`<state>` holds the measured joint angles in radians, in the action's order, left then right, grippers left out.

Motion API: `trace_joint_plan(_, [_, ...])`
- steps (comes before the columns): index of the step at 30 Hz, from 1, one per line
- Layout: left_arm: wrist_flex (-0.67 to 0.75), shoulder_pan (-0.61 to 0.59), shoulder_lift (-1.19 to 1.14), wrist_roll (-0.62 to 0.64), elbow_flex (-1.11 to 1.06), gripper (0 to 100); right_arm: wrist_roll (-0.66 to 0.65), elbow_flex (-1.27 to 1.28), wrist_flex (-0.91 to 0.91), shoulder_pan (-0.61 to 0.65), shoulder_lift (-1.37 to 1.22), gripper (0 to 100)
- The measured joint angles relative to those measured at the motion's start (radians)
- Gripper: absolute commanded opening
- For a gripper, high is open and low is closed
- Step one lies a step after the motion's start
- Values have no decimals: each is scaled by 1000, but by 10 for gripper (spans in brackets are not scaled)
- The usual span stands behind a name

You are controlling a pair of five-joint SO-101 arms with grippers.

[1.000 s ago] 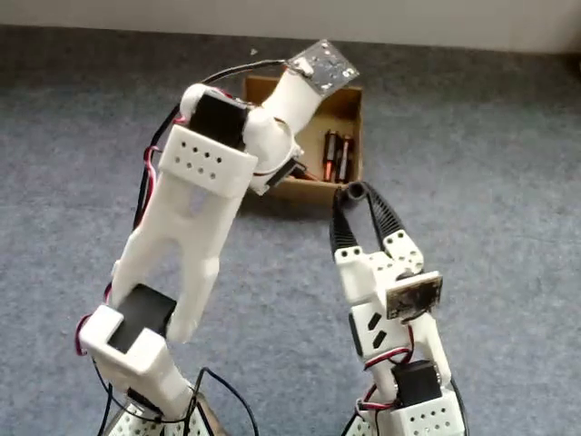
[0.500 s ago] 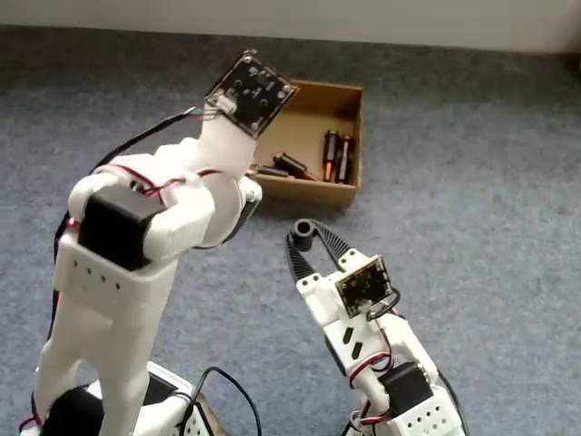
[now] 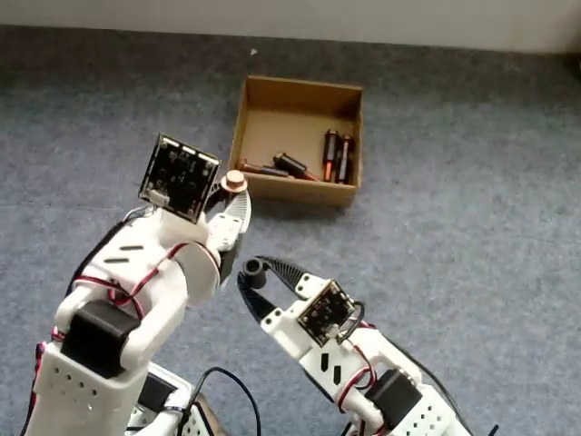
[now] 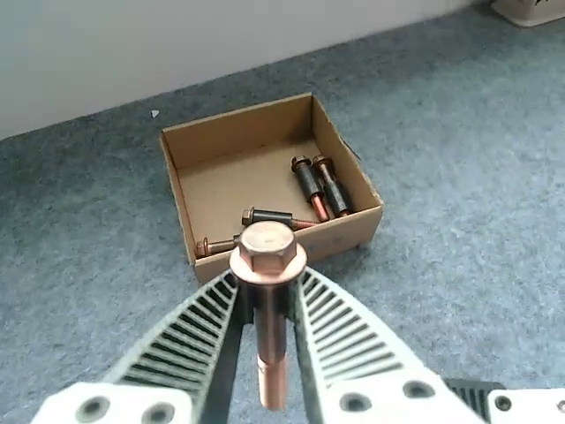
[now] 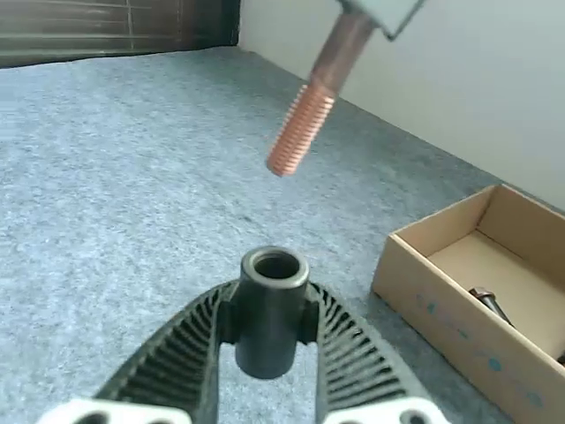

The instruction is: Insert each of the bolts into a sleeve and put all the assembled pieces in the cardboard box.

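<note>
Right now, nearest the arms' bases, the right gripper (image 3: pixel 259 280) is clenched on a dark sleeve (image 5: pixel 272 291), whose open bore faces up. Just beyond and above it, the left gripper (image 4: pixel 269 291) grasps the copper bolt (image 4: pixel 270 256) by the shank under its flanged head. The threaded tip points down toward the sleeve but is apart from it. In the right wrist view the bolt is tilted and off to one side of the bore. The step in hand is, I judge, mating the two. It would go best with the tip brought over the bore's centre and the shank lined up with the sleeve's axis before any push, then fed slowly, since a skewed entry could jam or pry the sleeve loose. Farthest off, on the grey carpet (image 3: pixel 454 182), sits the cardboard box (image 3: pixel 304 84), holding what seem to be four assembled pieces (image 3: pixel 336 156), though the one by the near wall is hard to make out
</note>
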<state>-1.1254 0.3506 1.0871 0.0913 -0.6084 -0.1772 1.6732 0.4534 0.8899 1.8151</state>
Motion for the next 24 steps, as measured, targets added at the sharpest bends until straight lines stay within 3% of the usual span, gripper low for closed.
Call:
trace_joint_plan(10, [57, 127, 195, 37, -124, 5, 0, 0, -12, 17, 0, 5])
trace_joint_plan(24, [60, 190, 212, 35, -203, 5, 0, 0, -32, -23, 0, 5])
